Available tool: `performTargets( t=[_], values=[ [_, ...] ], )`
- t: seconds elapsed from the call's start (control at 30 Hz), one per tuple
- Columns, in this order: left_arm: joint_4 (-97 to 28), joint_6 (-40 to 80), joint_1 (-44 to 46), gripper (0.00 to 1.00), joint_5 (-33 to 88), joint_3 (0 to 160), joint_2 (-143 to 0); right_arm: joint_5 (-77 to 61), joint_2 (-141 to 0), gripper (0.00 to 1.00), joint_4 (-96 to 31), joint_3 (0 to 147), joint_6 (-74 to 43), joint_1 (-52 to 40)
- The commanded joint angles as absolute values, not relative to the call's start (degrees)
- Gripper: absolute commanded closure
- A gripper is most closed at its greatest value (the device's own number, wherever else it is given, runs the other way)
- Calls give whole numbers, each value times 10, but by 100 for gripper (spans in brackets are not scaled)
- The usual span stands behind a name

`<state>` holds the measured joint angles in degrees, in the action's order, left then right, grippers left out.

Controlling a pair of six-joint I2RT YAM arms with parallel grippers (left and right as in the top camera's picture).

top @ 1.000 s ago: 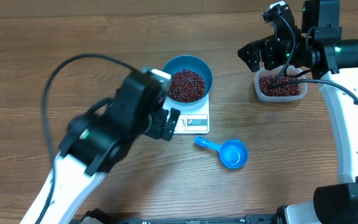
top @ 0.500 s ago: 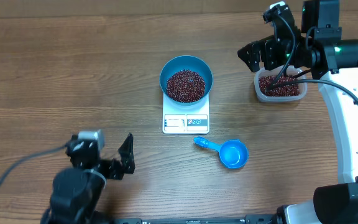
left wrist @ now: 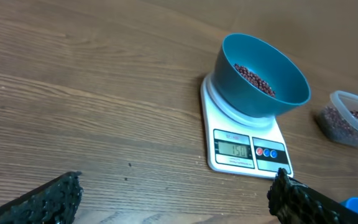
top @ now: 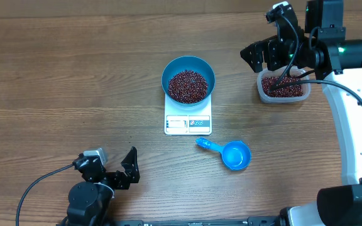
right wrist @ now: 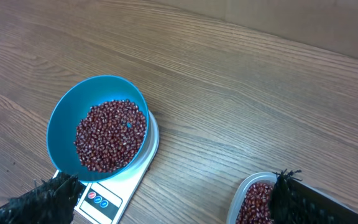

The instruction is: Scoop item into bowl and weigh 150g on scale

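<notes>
At the near left of the table point(top: 55, 75) the left gripper point(top: 110, 172) hangs low, jaws spread wide with nothing between them, well apart from everything else. Toward the middle the bowl point(top: 167, 72) sits upright on the scale point(top: 188, 123), the beans point(top: 188, 86) heaped inside it. Just right of the scale's near edge lies the scoop point(top: 229, 154), empty. At the far right the tub point(top: 284, 100) holds more beans, and the right gripper point(top: 264, 56) hovers by its left rim, jaws likewise wide and empty.

Scooping looks finished and the step in hand seems to be the weight check — the display is lit, and its digits read about 150. If short, the next move calls for taking the scoop by its handle.

The scale's long axis runs far to near, display edge toward the robot; the scoop lies diagonally — handle toward the scale, cup away; the bowl's mouth faces up.
</notes>
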<state>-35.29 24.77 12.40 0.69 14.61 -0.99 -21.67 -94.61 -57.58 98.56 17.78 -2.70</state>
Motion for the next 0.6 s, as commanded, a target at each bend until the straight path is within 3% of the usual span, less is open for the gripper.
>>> performTargets(
  t=[0.0, 0.43, 0.57],
  values=[
    [-340, 271, 132, 1, 28, 124, -2, -221, -933, 0, -573, 987, 176, -25],
    [-39, 279, 112, 0, -11, 4, -1, -221, -933, 0, -573, 987, 176, -25],
    [-43, 293, 110, 0, -25, 3, -1, -221, -933, 0, -573, 987, 176, -25]
  ],
)
